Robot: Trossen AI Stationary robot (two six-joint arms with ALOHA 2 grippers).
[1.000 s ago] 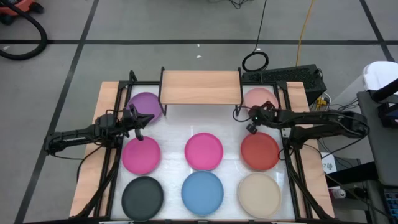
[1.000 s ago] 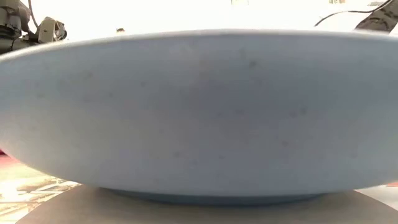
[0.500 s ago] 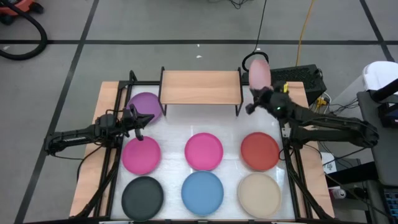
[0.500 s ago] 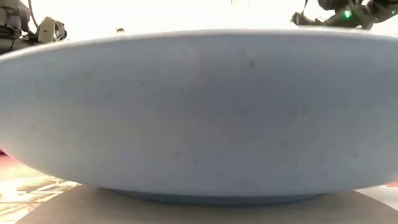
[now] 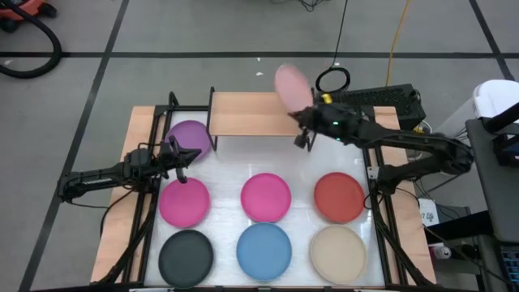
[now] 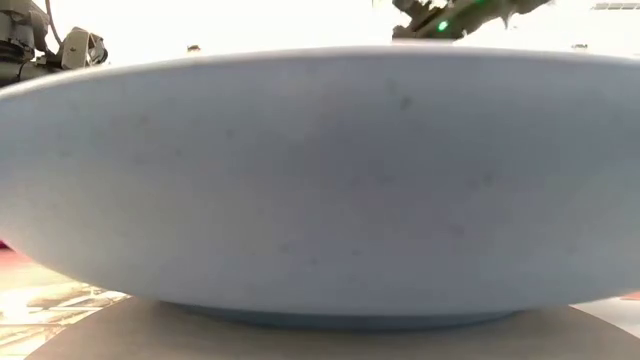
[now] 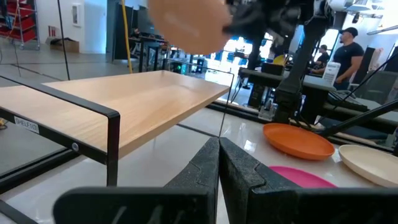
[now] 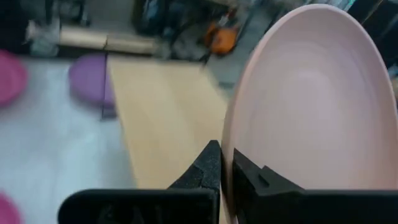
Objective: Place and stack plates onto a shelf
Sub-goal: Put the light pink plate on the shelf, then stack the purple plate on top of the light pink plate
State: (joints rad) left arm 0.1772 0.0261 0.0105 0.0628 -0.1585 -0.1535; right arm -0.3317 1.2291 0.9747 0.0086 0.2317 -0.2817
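Note:
My right gripper (image 5: 303, 112) is shut on the light pink plate (image 5: 290, 84), which it carries on edge above the right end of the light-wood shelf (image 5: 258, 113). The purple plate (image 5: 191, 136), two magenta plates (image 5: 184, 203) (image 5: 266, 197), the red plate (image 5: 339, 197), the black plate (image 5: 186, 255), the blue plate (image 5: 263, 250) and the beige plate (image 5: 337, 253) lie flat on the white table top. My left gripper (image 5: 183, 159) waits shut at the table's left, beside the purple plate, touching nothing. My right gripper pinches the pink plate's rim (image 8: 229, 144) between its two fingers (image 8: 211, 163), one on the hollow face and one on the back. The fingers come roughly level from the table's right side. The plate stands tilted on edge, lifted clear above the shelf.
Black frame rails run along the table's left (image 5: 144, 219) and right (image 5: 379, 227) sides. The shelf's thin black legs (image 5: 310, 139) stand at its corners. In the low view the blue plate (image 6: 320, 180) fills nearly everything. People stand in the room beyond (image 7: 348, 56).
My right gripper has risen from the table's far right corner and swung toward the left, over the shelf's right end, carrying the pink plate. The plate has been lifted clear and tipped from lying flat to standing on edge.

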